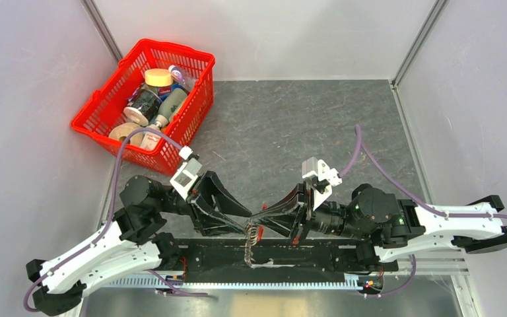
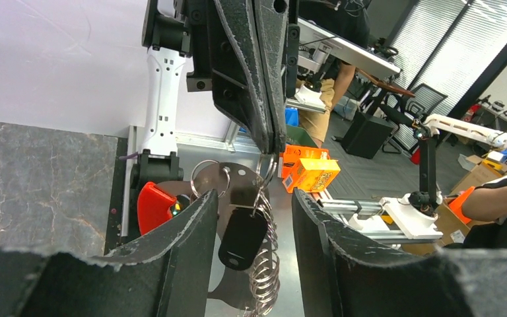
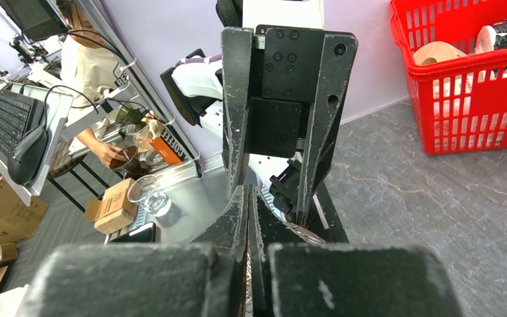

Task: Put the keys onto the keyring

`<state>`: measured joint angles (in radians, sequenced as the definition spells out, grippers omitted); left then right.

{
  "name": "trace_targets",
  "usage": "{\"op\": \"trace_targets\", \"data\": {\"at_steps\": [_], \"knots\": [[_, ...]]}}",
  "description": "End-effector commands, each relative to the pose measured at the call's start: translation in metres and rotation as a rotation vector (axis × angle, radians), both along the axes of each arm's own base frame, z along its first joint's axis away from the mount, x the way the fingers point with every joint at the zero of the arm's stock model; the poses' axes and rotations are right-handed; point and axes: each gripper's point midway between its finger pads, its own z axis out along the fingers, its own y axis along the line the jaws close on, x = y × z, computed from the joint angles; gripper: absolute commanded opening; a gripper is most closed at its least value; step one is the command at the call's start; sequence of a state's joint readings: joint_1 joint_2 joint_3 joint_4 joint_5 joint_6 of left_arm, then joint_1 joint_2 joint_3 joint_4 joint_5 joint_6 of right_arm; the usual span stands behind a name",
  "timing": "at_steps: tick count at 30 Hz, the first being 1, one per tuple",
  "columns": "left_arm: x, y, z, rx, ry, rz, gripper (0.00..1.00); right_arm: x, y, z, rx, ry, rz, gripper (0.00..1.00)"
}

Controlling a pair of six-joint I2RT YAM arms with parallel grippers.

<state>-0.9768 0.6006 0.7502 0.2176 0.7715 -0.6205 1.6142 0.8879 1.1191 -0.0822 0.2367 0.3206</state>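
Between the parted fingers of the left gripper (image 2: 255,198), touching neither of them, hung one of the keys (image 2: 243,238), black head lowest, just beside the silvery coil of the keyring (image 2: 264,274). Directly above that gap the right gripper (image 2: 272,142) was closed, its fingertips pinching the top wire loop of the keyring so that coil and key dangled beneath it. The right wrist view showed the same two fingers pressed together with no gap. The left gripper stood open and held nothing. A thin split ring (image 2: 206,177) and a flat silver piece (image 2: 234,181) sat just behind the key, below and to one side of the right gripper's tips; whether the flat piece was a second key blade could not be told. From above, the two grippers met tip to tip over the near edge of the table (image 1: 304,125), the coil hanging below their meeting point, with a red basket (image 1: 102,119) well beyond the left gripper. Judged from this arrangement, the task appeared well advanced: the black-headed key seemed already carried on the keyring, since it hung with no finger supporting it. What was left was less clear, as no loose keys could be made out near either gripper. Confirming the threading and setting the keyring down probably remained.
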Motion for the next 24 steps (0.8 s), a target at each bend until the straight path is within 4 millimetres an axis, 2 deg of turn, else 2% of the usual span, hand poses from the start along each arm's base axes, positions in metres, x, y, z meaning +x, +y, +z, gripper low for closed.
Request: {"op": "trace_targets", "data": {"at_steps": [1, 6, 11, 21, 23, 24], "knots": [[0.0001, 0.0025, 0.0204, -0.059, -0.035, 0.012, 0.51, 0.0027, -0.0024, 0.0225, 0.079, -0.003, -0.012, 0.00], [0.0003, 0.0036, 0.0241, -0.073, -0.038, 0.017, 0.48, 0.0032, -0.0005, 0.0201, 0.073, 0.004, -0.016, 0.00], [-0.0004, 0.0039, 0.0250, -0.082, -0.037, 0.014, 0.40, 0.0045, -0.0004, 0.0192, 0.073, 0.008, -0.024, 0.00], [-0.0018, 0.0034, 0.0234, -0.081, -0.038, 0.002, 0.18, 0.0073, -0.0014, 0.0171, 0.072, 0.010, -0.040, 0.00], [-0.0025, 0.0033, 0.0228, -0.081, -0.040, -0.004, 0.03, 0.0076, -0.0013, 0.0215, 0.093, 0.014, -0.041, 0.00], [-0.0026, 0.0034, 0.0229, -0.081, -0.041, -0.004, 0.02, 0.0078, -0.0016, 0.0221, 0.095, 0.014, -0.041, 0.00]]}}
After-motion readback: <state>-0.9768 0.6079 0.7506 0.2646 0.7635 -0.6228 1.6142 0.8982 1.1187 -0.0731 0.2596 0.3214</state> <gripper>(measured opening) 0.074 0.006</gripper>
